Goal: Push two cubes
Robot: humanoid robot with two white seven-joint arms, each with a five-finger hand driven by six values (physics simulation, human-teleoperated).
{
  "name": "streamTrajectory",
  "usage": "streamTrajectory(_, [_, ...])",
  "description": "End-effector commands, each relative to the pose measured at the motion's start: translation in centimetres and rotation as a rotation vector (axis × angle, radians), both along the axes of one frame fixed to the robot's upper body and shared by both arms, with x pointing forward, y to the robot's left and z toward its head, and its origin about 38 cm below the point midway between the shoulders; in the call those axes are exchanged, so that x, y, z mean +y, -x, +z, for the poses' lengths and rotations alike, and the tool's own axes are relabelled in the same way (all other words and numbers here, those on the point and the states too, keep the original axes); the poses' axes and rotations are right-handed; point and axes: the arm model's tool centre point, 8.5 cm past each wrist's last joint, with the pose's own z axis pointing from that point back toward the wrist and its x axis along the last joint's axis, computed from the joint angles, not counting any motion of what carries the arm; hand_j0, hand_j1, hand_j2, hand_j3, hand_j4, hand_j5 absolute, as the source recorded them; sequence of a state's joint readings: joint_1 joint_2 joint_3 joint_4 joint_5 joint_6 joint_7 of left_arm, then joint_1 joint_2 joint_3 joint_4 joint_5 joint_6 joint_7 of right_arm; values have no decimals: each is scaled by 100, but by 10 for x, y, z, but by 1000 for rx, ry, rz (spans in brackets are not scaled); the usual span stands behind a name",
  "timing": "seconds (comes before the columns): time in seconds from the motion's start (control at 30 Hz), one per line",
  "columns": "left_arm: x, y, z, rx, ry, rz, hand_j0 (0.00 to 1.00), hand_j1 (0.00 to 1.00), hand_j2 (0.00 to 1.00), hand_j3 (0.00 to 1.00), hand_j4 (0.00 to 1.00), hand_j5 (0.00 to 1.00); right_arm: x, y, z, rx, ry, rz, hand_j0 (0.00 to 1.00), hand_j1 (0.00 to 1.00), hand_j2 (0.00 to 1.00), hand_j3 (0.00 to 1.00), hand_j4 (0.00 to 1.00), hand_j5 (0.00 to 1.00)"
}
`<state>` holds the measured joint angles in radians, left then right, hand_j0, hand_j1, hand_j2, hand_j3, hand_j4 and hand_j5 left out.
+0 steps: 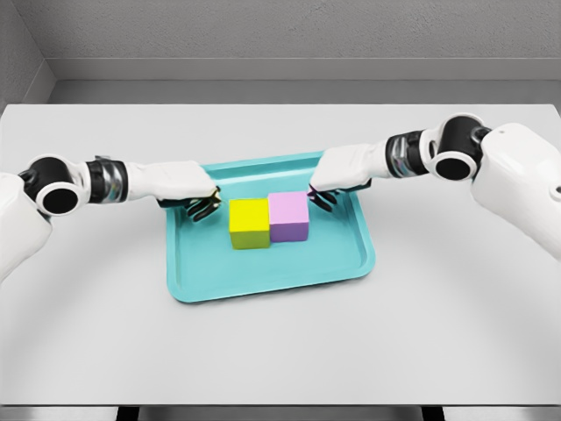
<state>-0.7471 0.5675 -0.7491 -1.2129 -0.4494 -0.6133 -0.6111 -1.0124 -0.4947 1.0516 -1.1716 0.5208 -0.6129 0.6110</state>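
A yellow cube (250,223) and a pink cube (288,217) stand side by side, touching, in the middle of a teal tray (263,274). My left hand (203,206) hovers at the tray's left part, just left of the yellow cube, its dark fingers curled and holding nothing. My right hand (321,197) reaches in from the right; its curled fingertips sit at the pink cube's upper right corner, touching or nearly touching it. Neither hand grasps a cube.
The tray lies on a white table (456,316) with a grey wall behind. Both white forearms stretch low over the table toward the tray from either side.
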Motion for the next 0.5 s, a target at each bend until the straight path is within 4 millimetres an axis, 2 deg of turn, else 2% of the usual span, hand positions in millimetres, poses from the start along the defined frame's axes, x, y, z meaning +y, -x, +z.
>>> streamTrajectory(0.0, [6,-4,4,0,19,26,12,12,12,12,12,12,-9,-5,2,0,-6,-30,32,32,32,32,32,32])
streamTrajectory(0.07, [26,-13,13,-9,58,94,29,29,29,29,29,29,-17,-8,3,-2,1,-50,49,49,49,49,49,49])
streamTrajectory(0.1, [29,-15,13,-2,72,108,32,32,32,32,32,32,-27,-10,6,-10,5,-69,68,68,68,68,68,68])
streamTrajectory(0.13, [37,-19,19,-7,99,137,38,38,38,38,38,38,-43,-15,20,-35,-16,-109,79,79,79,79,79,79])
streamTrajectory(0.17, [62,-27,26,0,172,222,63,63,63,63,63,63,-71,-22,43,-80,-50,-174,85,85,85,85,85,85])
streamTrajectory(0.2, [111,-38,30,17,277,386,100,100,100,100,100,100,-110,-27,74,-141,-100,-261,100,100,100,100,100,100])
streamTrajectory(0.23, [141,-39,24,47,338,486,100,100,100,100,100,100,-139,-27,92,-174,-132,-324,100,100,100,100,100,100])
streamTrajectory(0.27, [158,-38,14,85,394,551,100,100,100,100,100,100,-164,-24,106,-201,-167,-378,100,100,100,100,100,100])
streamTrajectory(0.3, [165,-37,11,95,399,571,100,100,100,100,100,100,-173,-22,110,-198,-229,-402,100,100,100,100,100,100])
streamTrajectory(0.33, [169,-36,12,95,398,580,100,100,100,100,100,100,-177,-19,106,-179,-255,-411,100,100,100,100,100,100])
streamTrajectory(0.43, [171,-36,11,98,398,586,100,100,100,100,100,100,-155,-13,59,-79,-134,-349,100,100,100,100,100,100])
streamTrajectory(0.47, [171,-36,11,98,398,586,100,100,100,100,100,100,-152,-13,55,-70,-123,-340,100,100,100,100,100,100])
